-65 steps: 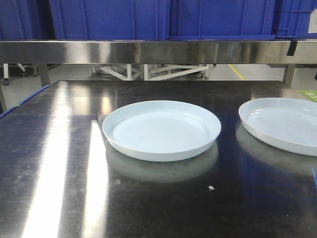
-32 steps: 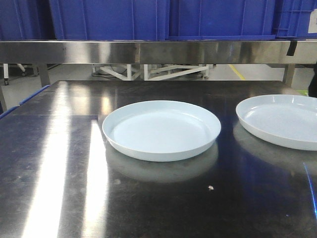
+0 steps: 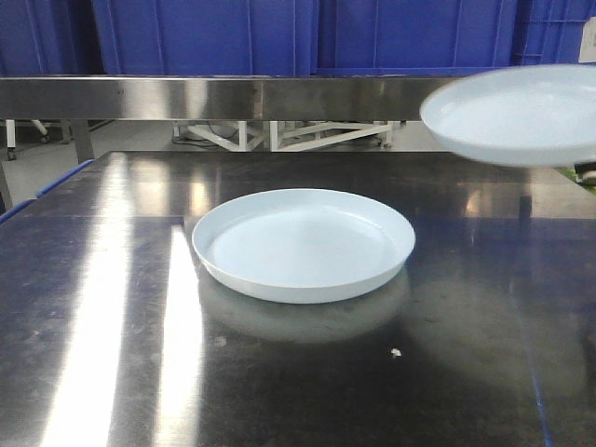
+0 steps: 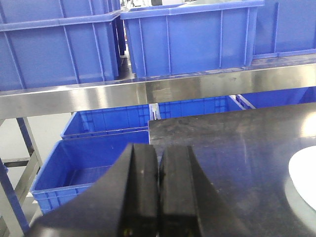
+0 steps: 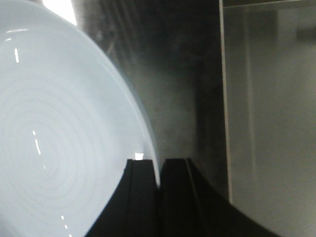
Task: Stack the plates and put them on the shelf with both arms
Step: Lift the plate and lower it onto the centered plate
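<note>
Plates are not stacked yet. From the front I see the resting plate (image 3: 304, 244) in the middle of the worktop (image 3: 112, 354) and the raised plate (image 3: 512, 114) in the air over its right edge, level with the shelf (image 3: 233, 96) rail (blue bins (image 3: 205, 37) crowd that shelf). Open room surrounds the resting one.

Left wrist view: my left pincer (image 4: 159, 197) is clenched on nothing, near the worktop's left edge.

Right wrist view: my right pincer (image 5: 159, 197) grips the raised plate's rim. Stacking and shelving remain.
</note>
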